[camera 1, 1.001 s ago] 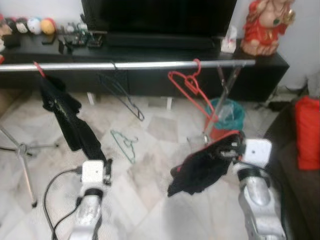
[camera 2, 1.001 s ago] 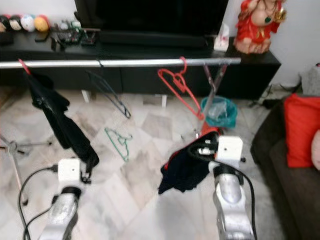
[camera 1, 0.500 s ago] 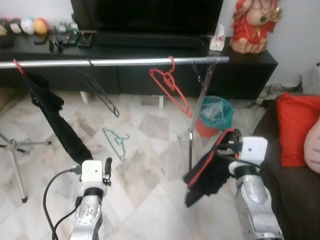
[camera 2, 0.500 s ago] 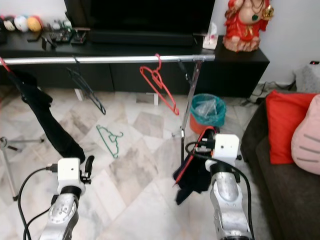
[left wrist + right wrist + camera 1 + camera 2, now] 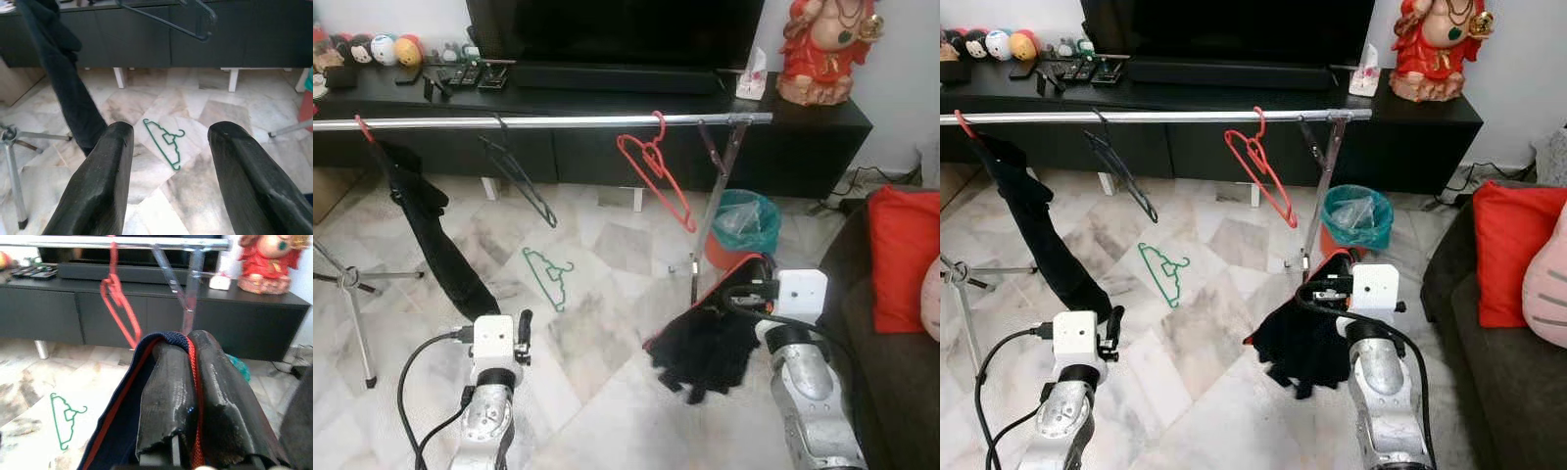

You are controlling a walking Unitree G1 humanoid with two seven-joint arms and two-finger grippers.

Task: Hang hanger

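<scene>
A silver rail (image 5: 558,123) was seen spanning the room, a red hanger (image 5: 656,176) already on it. The right gripper (image 5: 190,382) was clamped on the red-trimmed edge of a dark garment (image 5: 705,352) (low, well below the rail); lifting and hooking were judged next. The left gripper (image 5: 168,161) was held open, empty

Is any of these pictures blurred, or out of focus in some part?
Left eye view and right eye view: sharp, evenly lit, the rail crisp. Left wrist view: the green hanger on the floor is sharp, the left tool close up is soft. Right wrist view: the right tool on the red-trimmed edge of the dark garment is clear, the background slightly soft.
</scene>
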